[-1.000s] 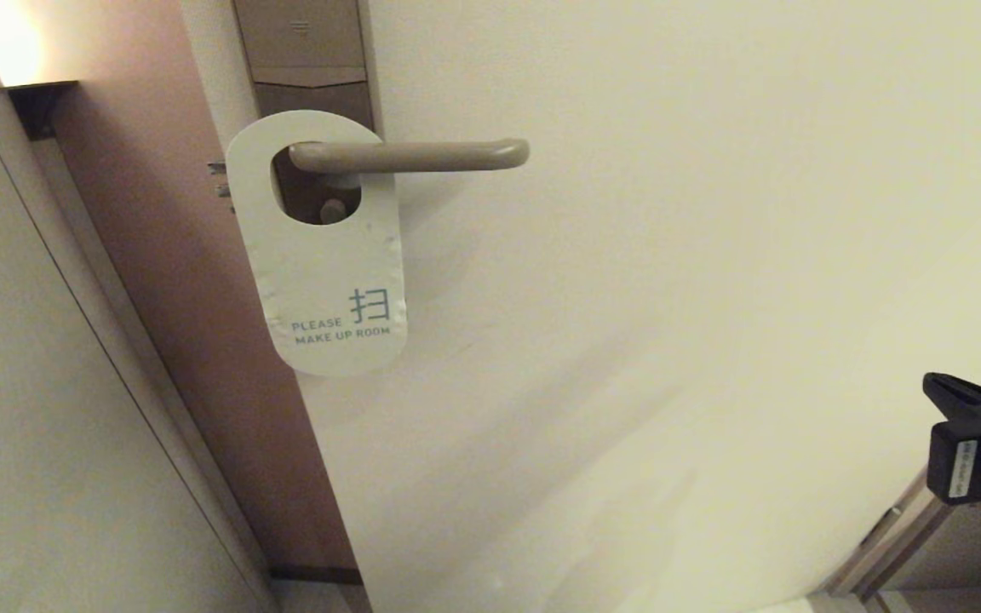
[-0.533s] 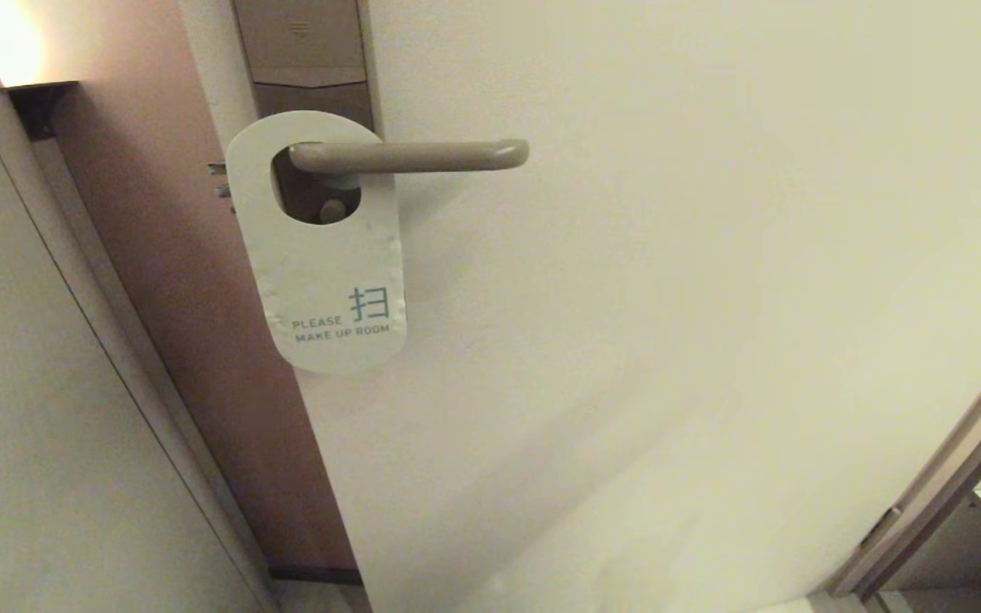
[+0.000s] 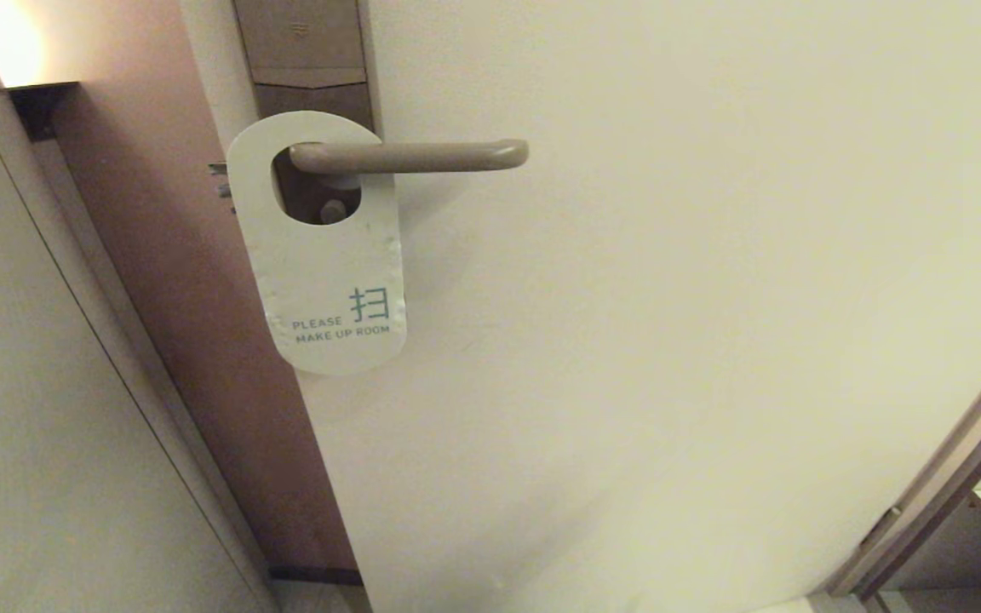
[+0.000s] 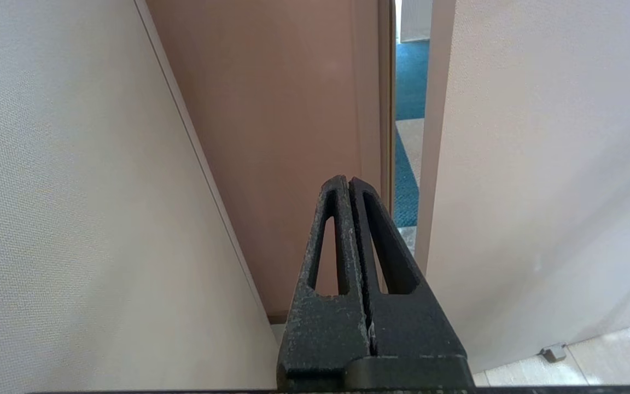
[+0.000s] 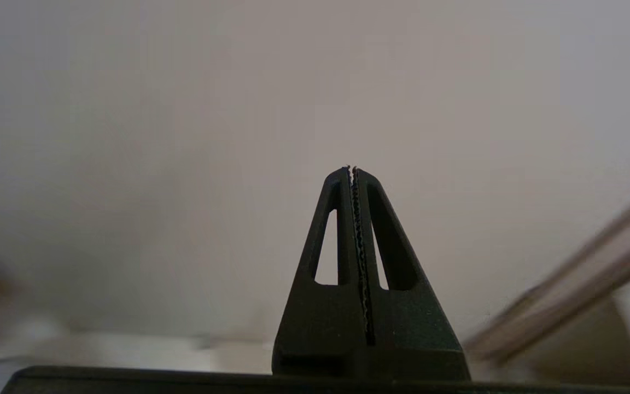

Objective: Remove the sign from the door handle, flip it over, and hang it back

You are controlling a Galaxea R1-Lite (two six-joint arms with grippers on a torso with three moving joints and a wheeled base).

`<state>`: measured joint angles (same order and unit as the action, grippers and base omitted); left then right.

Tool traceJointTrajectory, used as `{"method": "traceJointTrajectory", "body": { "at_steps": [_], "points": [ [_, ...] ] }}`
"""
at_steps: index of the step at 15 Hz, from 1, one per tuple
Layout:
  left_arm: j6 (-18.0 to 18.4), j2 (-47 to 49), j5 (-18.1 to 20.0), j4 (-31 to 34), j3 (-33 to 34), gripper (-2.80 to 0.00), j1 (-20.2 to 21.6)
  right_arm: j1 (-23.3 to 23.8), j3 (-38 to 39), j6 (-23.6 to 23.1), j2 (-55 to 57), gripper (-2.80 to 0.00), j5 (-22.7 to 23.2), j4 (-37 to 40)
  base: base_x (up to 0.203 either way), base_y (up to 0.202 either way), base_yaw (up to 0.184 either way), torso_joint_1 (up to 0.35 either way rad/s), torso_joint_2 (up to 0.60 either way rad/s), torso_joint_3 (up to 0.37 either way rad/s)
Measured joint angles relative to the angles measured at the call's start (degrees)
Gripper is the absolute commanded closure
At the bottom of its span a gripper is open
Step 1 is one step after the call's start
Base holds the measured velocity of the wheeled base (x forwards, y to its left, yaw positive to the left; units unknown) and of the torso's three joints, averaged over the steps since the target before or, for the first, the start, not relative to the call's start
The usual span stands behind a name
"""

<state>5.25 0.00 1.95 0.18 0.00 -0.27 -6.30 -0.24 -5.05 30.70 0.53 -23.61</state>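
**Q:** Head view: what is shown, and where is the task's thing?

**A:** A pale door is seen from above. The sign is hung by its oval hole on the door handle, close to the tall brown lock plate. Its white face, lettered "PLEASE MAKE UP ROOM", is turned outward. Its long axis hangs downward, tilted slightly, while the lever is laid horizontally, its rounded tip pointing toward the robot's right.

**Q:** Where are the grippers, and how are they held?

**A:** Neither gripper is clearly seen from the head. In the left wrist view the left gripper is shown with its fingers pressed together and nothing between them, aimed at the gap beside the door's edge, low down. In the right wrist view the right gripper is likewise closed and empty, facing plain door surface.

**Q:** Which relation is the coming move judged to turn on?

**A:** The sign is set high and toward the left, well above both grippers. It would have to be slid rightward along the lever, off the free tip. Which arm is nearer cannot be told.
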Motion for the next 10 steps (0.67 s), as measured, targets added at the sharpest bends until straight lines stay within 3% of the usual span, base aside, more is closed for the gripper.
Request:
{"method": "traceJointTrajectory", "body": {
  "at_steps": [3, 6, 10],
  "points": [
    [0.0, 0.0, 0.0, 0.0, 0.0, 0.00, 0.0, 3.4, 0.2, 3.6, -7.8, 0.00, 2.9, 11.3, 0.000, 0.000, 0.000, 0.000, 0.00, 0.000],
    [0.0, 0.0, 0.0, 0.0, 0.0, 0.00, 0.0, 4.3, 0.2, 3.9, -15.5, 0.00, 0.7, 21.3, 0.000, 0.000, 0.000, 0.000, 0.00, 0.000],
    [0.0, 0.0, 0.1, 0.0, 0.0, 0.00, 0.0, 5.2, 0.2, 3.9, -22.6, 0.00, 0.3, 23.7, 0.000, 0.000, 0.000, 0.000, 0.00, 0.000]
  ]
}}
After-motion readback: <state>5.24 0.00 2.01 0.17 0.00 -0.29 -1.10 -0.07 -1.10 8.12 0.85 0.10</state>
